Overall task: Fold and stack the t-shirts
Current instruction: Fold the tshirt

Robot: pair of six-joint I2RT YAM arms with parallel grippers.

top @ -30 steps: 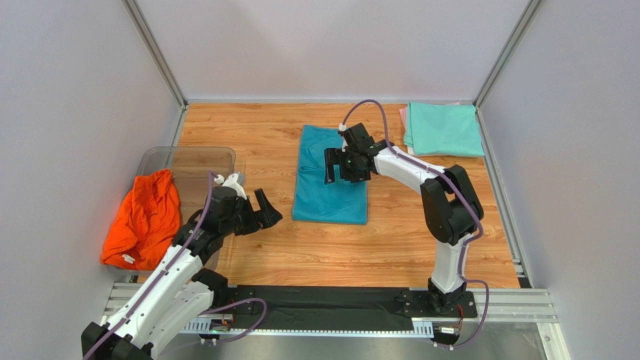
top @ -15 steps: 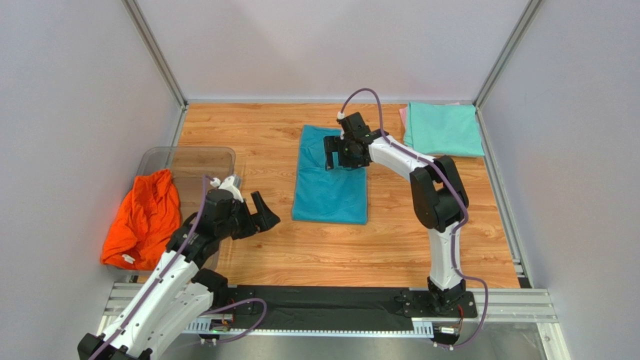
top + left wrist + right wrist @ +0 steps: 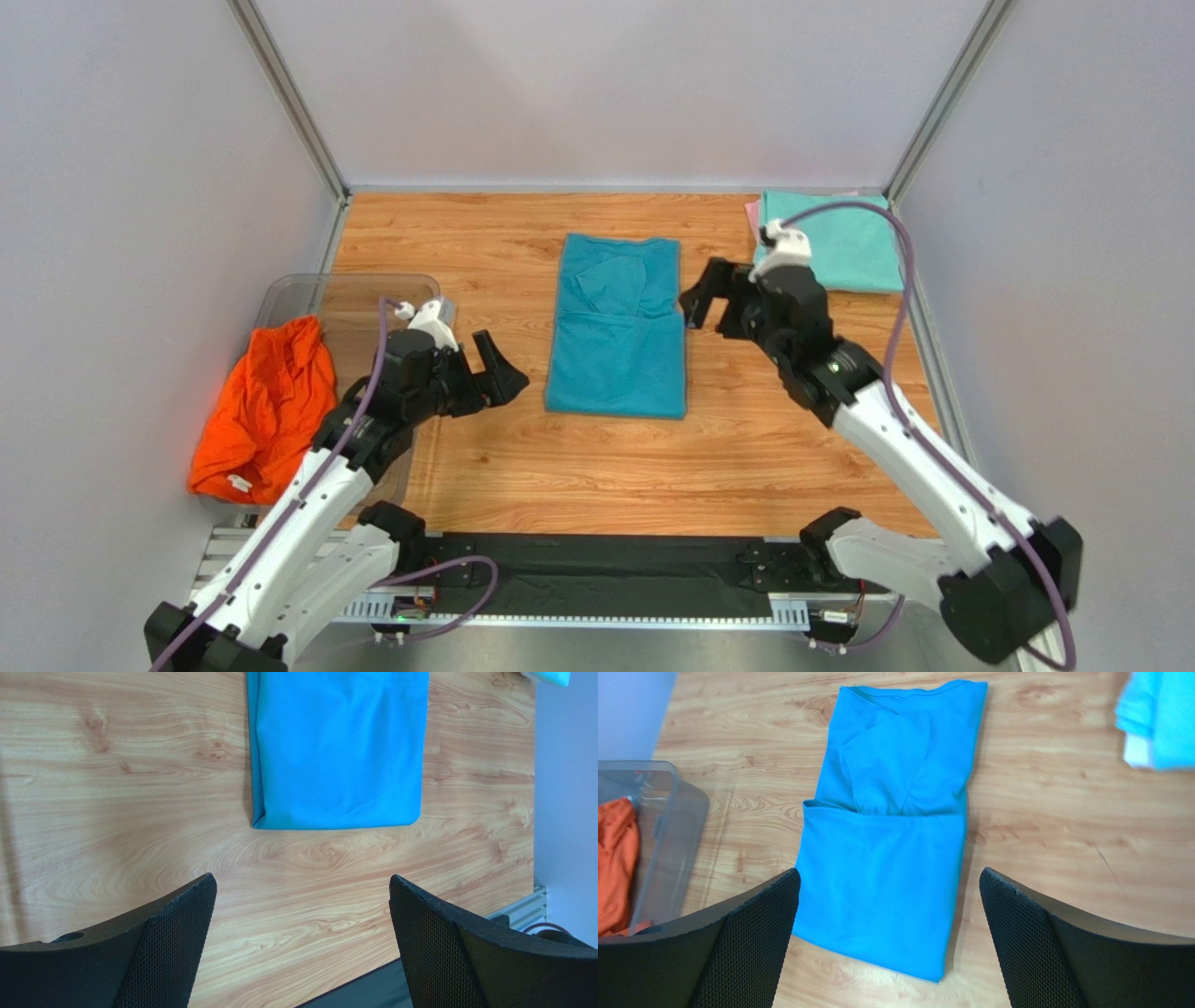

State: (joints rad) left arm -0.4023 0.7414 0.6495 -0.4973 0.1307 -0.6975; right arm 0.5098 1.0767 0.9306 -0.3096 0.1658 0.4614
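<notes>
So the teal-blue t-shirt (image 3: 617, 350) lies flat mid-counter (image 3: 589, 462), folded into a long strip. Its long axis runs away from the arm bases, collar at the far end, a fold nearest. It's light, floppy cloth, so I'd guess it sags unless pinched at both corners of a short edge. The left end effector (image 3: 495, 381) and right end effector (image 3: 711, 297) hang wide open, empty, either side of it. The orange t-shirt (image 3: 267, 406) sits crumpled in the clear tub (image 3: 351, 291); the mint green t-shirt (image 3: 828, 241) is folded far right.
</notes>
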